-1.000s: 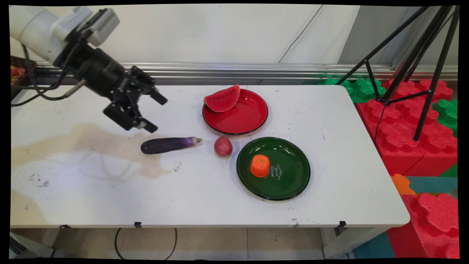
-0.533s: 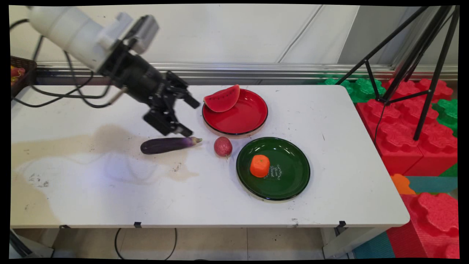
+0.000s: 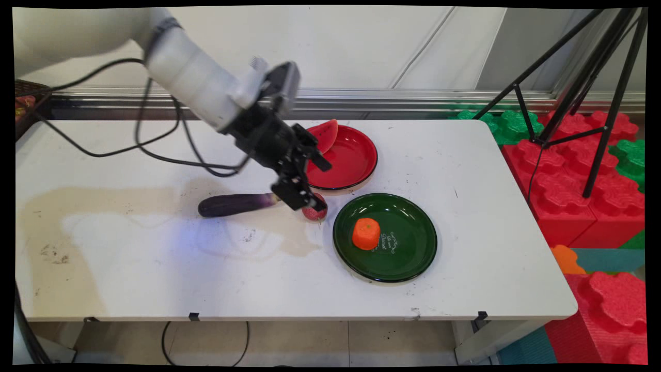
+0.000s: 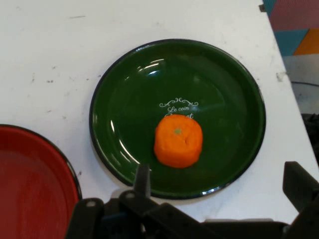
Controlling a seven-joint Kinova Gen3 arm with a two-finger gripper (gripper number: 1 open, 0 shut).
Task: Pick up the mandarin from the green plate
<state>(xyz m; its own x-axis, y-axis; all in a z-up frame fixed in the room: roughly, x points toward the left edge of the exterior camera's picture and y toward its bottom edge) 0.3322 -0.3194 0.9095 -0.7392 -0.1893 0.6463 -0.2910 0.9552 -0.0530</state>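
Observation:
My gripper (image 3: 318,185) hangs open with nothing in it, well above the white table between the red plate (image 3: 353,161) and a small dark-red round fruit (image 3: 317,212). Its lower finger hides part of that fruit and the stem end of the purple eggplant (image 3: 232,203). A watermelon slice (image 3: 327,135) leans on the red plate, partly behind the hand. In the hand view the gripper (image 4: 219,191) faces the green plate (image 4: 224,84), which holds an orange (image 4: 178,141); the red plate's rim (image 4: 60,159) shows at the left. In the main view the orange (image 3: 366,233) sits on the green plate (image 3: 408,261), right of the gripper.
A black tripod (image 3: 583,77) stands over red and green foam blocks (image 3: 568,181) past the table's right edge. A dark basket (image 3: 26,98) sits at the far left. Black cables (image 3: 155,139) trail from the arm over the table's left half.
The arm has swung right, from over the table's left part to the spot between eggplant and red plate, and dropped lower. The gripper stayed open. Nothing on the table moved.

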